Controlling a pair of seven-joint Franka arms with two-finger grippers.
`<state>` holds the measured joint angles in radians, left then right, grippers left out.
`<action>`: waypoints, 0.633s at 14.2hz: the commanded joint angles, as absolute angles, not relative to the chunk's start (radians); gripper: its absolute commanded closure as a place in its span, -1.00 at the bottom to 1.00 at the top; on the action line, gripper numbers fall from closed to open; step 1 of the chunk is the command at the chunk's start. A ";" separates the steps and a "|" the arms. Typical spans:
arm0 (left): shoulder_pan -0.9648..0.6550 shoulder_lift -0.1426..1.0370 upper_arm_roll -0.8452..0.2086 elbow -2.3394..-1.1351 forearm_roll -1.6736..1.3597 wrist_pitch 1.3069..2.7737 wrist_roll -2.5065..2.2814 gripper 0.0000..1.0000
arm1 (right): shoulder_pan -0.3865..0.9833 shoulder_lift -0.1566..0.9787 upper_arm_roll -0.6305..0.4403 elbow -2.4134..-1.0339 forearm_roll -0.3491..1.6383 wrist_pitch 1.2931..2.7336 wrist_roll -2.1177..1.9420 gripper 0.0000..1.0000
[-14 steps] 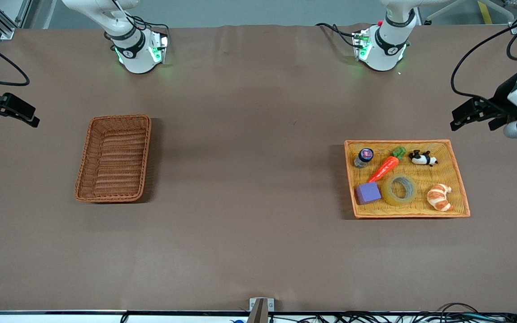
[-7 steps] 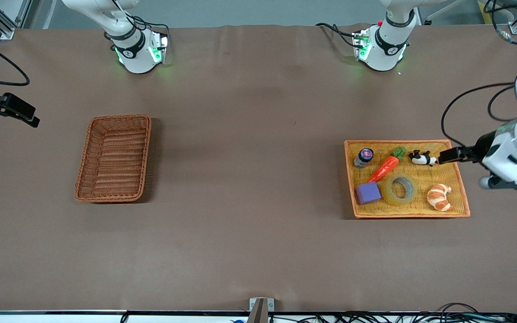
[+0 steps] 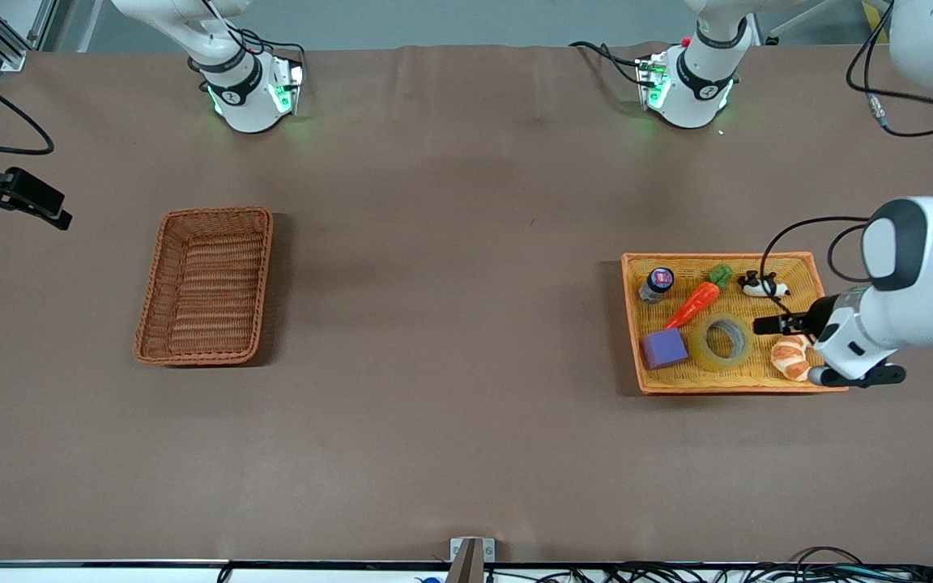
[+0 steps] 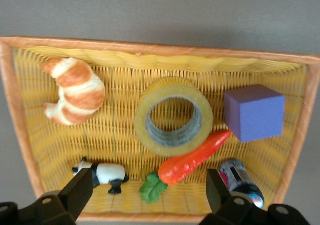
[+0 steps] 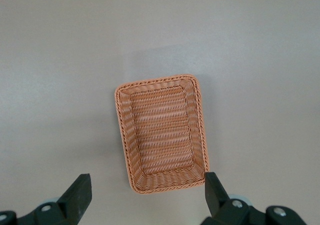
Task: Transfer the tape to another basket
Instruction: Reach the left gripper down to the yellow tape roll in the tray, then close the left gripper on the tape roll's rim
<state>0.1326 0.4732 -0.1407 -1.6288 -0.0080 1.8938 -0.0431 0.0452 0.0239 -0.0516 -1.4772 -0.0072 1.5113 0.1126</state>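
1. Since the earlier frames the left gripper [image 3: 766, 325] has swung in from the table's edge and now hangs over the tray [image 3: 827, 301], its fingers spread wide; the right gripper [image 3: 53, 212] has not moved, waiting over bare table at the right arm's end, its fingers spread wide too.
2. The tape [image 3: 722, 341] is a glossy, translucent yellowish ring with a grey core, lying flat in the tray's nearer half.
3. The tray is flat, pale yellow-orange wicker with a low orange rim. The basket [image 3: 206, 285] is narrow, dark reddish-brown wicker with raised woven sides, well apart at the right arm's end.
4. In the front view the left gripper's tips sit just beside the tape's rim, on the croissant's side; in the left wrist view the tape [image 4: 173, 116] lies between the two fingers [image 4: 75, 197], farther out.
5. Around the tape: a matte purple cube [image 3: 665, 348] just beside it, a shiny orange carrot [image 3: 694, 303] touching its farther rim, a glazed croissant [image 3: 790, 357] near, partly under the gripper. A panda figure [image 3: 762, 286] and a small bottle [image 3: 657, 284] lie along the farther rim.
6. Brown table [image 3: 450, 324] stretches open between tray and basket.
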 commanded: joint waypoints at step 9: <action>0.144 0.617 -0.143 -1.715 0.048 2.094 -0.055 -0.86 | 0.031 0.020 -0.043 -1.473 0.009 1.508 0.103 -1.00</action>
<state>0.1384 0.6185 -0.1384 -1.6976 0.0249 2.0800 -0.0439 0.0452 0.0239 -0.0517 -1.4772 -0.0072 1.5137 0.1126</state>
